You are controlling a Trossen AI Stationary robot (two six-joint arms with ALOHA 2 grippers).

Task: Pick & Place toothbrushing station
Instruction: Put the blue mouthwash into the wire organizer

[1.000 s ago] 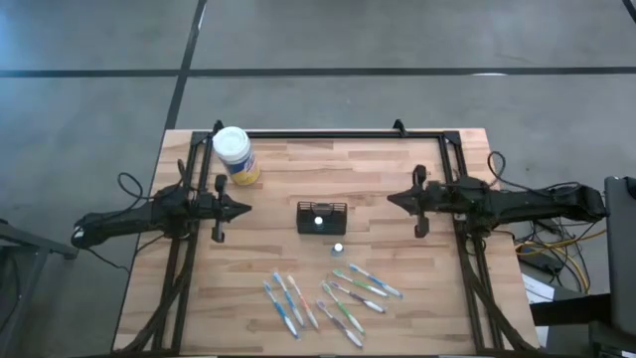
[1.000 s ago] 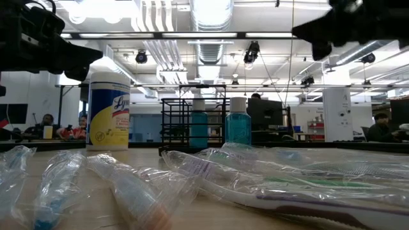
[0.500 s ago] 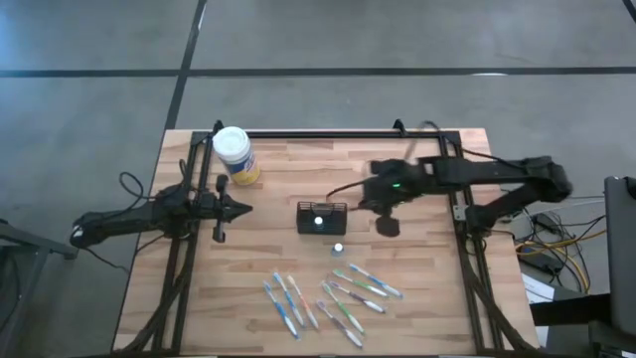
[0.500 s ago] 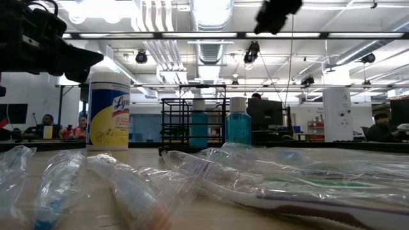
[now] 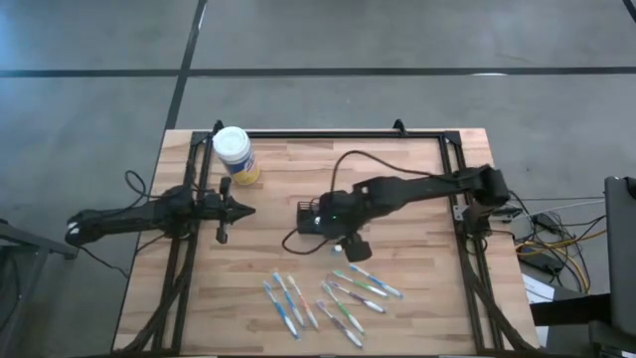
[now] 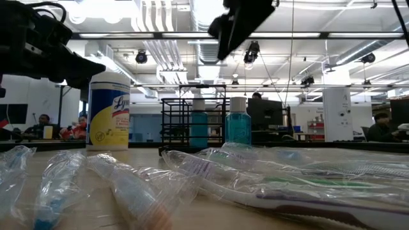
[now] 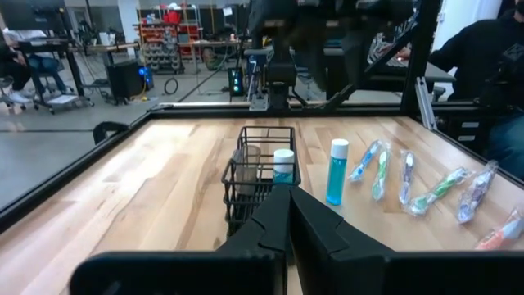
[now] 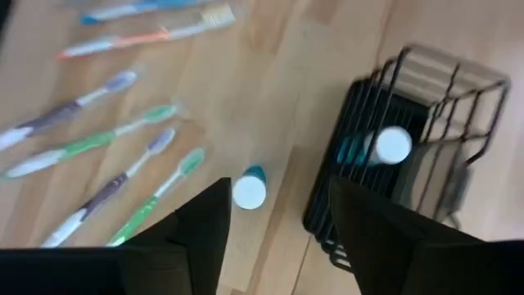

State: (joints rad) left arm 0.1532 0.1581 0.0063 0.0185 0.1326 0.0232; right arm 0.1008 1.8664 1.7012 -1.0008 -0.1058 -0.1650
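The work looks barely begun. In the overhead view the black mesh holder [image 5: 321, 217] stands near the middle of the bench [image 5: 397, 164], and almost everything meant for it lies outside it. One small blue bottle with a white cap [image 7: 283, 165] stands inside the holder. A second blue bottle [image 7: 336, 171] stands on the wood just beside the holder, toward the lower middle of the overhead frame. The wrapped toothbrushes [image 5: 328, 298] lie loose in two groups across the lower middle of that frame, well apart from the holder, and none has been lifted. So one bottle is in place, while the other bottle and all the brushes are left.

The right gripper [image 8: 278, 215] hangs above the bench, over the gap between the holder and the loose bottle, its fingers [image 8: 205, 225] spread apart and empty. My guess is that it is lining up on the loose bottle, though it could as well be going for the holder.

The left gripper [image 5: 241, 210] waits at the left of the overhead frame, pointing toward the holder, its fingers closed on nothing.

A yellow canister with a white lid [image 5: 235, 154] stands at the upper left of the bench, untouched.
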